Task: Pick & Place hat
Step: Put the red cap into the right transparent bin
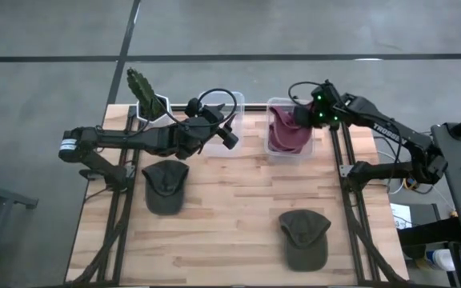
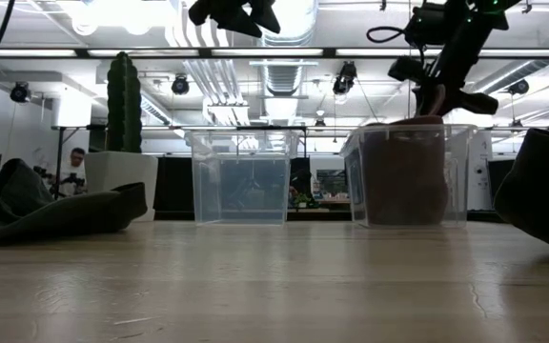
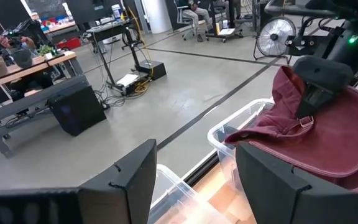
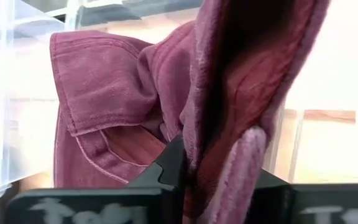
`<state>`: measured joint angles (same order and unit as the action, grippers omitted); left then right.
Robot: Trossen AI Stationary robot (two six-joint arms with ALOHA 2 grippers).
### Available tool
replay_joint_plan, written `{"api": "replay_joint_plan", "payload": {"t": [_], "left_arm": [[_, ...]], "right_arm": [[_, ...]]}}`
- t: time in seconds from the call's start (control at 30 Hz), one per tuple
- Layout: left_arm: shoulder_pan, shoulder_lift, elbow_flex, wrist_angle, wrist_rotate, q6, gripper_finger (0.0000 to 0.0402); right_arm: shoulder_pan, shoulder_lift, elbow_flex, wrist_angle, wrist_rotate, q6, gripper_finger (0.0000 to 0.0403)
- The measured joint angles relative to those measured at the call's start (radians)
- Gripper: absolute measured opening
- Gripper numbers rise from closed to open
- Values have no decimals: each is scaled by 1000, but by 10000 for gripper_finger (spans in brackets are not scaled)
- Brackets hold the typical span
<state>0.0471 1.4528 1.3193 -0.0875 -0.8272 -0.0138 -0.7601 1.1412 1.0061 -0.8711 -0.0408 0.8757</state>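
Three hats: one maroon hat [image 1: 288, 132] at the right end effector [image 1: 304, 114], two dark green hats [image 1: 166, 186] [image 1: 304, 236] on the desk [image 1: 230, 216]. Two clear bins [image 1: 229, 144] [image 1: 310, 148]. One potted plant [image 1: 145, 98].

Grey concrete floor [image 1: 46, 32] crossed by dark seam lines; white ceiling ducting [image 2: 284, 71] under bright strip lights; cluttered wooden workbench [image 3: 27, 65]; round white floor fan [image 3: 276, 37].

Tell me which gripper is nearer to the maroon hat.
The right gripper: it is clamped on the maroon hat over the right bin. The left gripper, open, hovers above the neighbouring empty bin.
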Motion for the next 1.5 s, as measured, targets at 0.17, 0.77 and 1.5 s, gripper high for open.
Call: {"api": "replay_joint_plan", "payload": {"t": [0.17,0.77,1.5], "left_arm": [[0,0,0,0,0,17,213],[3,0,0,-22,0,17,213],[3,0,0,-25,24,17,213]], "right_arm": [[1,1,-17,44,0,-28,48],[1,1,-55,127,-42,-64,101],[0,-5,118,-158,19,-193,193]]}}
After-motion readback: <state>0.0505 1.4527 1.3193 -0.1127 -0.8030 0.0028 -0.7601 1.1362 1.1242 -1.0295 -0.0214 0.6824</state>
